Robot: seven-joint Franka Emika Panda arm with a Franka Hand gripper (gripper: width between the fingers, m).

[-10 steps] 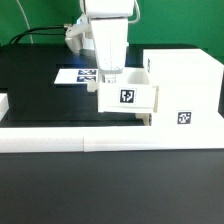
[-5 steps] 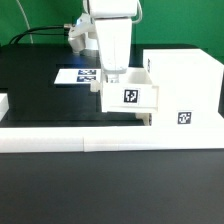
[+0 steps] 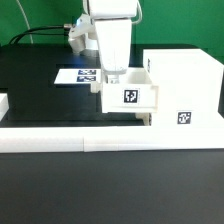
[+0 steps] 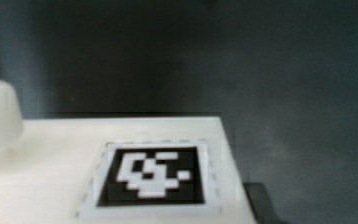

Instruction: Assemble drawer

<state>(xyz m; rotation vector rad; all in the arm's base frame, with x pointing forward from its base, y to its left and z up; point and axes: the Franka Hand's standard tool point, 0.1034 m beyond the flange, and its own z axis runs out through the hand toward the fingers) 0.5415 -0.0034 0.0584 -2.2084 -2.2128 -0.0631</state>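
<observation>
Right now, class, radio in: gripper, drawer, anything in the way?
Gripper down at the small drawer box, jaws hidden. Box partway into the drawer housing. Nothing seen blocking.

I see a black table (image 3: 35,95) filling most of the exterior view, its top matte and evenly lit with no hard shadows. A white rail (image 3: 60,140) runs across its near edge, meeting a second white piece (image 3: 160,141) at a seam near the middle. Beyond the table I have a bright green backdrop (image 3: 40,15), with a dark cable (image 3: 40,33) trailing along the far edge. In front of the rail the surface drops to a darker grey. In my wrist view the same dark tabletop (image 4: 176,55) looks blurred and dim.
</observation>
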